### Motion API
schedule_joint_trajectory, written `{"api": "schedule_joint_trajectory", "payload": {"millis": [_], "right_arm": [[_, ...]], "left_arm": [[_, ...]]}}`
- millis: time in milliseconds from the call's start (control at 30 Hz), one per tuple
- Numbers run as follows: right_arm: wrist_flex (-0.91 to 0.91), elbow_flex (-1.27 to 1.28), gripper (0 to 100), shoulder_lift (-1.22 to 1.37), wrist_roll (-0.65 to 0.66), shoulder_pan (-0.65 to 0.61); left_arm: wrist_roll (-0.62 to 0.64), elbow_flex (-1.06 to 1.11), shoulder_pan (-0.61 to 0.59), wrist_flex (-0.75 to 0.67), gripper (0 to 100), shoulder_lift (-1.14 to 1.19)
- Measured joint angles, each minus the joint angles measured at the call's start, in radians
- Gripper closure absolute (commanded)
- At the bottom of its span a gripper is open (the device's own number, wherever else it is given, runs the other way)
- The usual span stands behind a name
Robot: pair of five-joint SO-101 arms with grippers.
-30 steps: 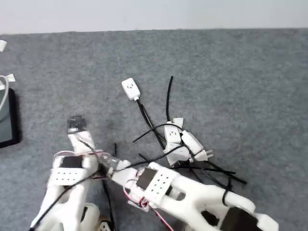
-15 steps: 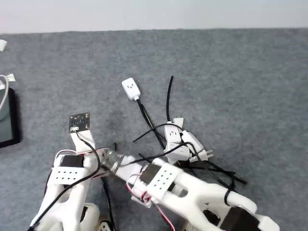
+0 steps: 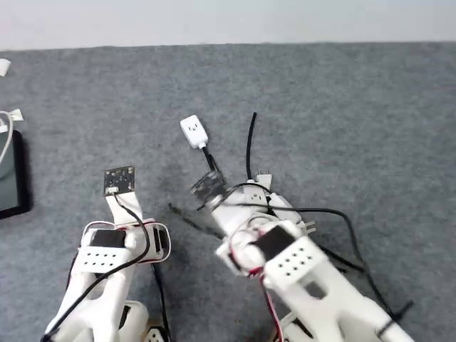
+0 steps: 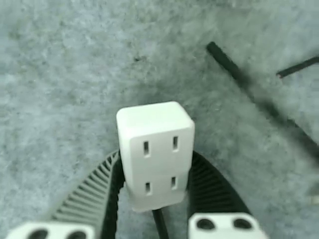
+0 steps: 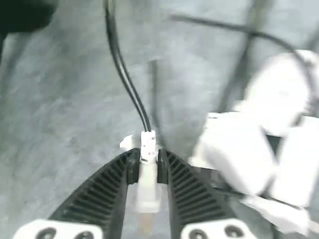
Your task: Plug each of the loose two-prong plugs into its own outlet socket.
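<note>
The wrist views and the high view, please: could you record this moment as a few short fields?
Left gripper: shut on white two-socket outlet block
Right gripper: shut on small white plug with black cord
Loose on grey carpet: white outlet socket
Beside right gripper: cluster of white plugs and sockets

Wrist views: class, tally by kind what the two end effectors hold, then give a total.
socket: 1, in the left end effector
plug: 1, in the right end effector, its black cord running away from it
Total: 2
</note>
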Motion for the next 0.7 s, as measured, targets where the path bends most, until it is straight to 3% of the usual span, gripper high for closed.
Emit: {"api": "schedule_joint_trajectory", "payload": {"millis": [200, 333, 700], "right_arm": [[0.0, 0.0, 99.1, -0.026, -0.028, 0.229], [0.0, 0.0, 99.1, -0.026, -0.043, 0.282], [0.0, 0.0, 99.1, -0.026, -0.048, 0.292]], "left_arm": [[0.112, -0.02, 0.219, 0.0, 99, 0.0], [0.169, -0.06, 0.356, -0.011, 99, 0.0], [0.19, -0.163, 0.368, -0.097, 98, 0.315]]}}
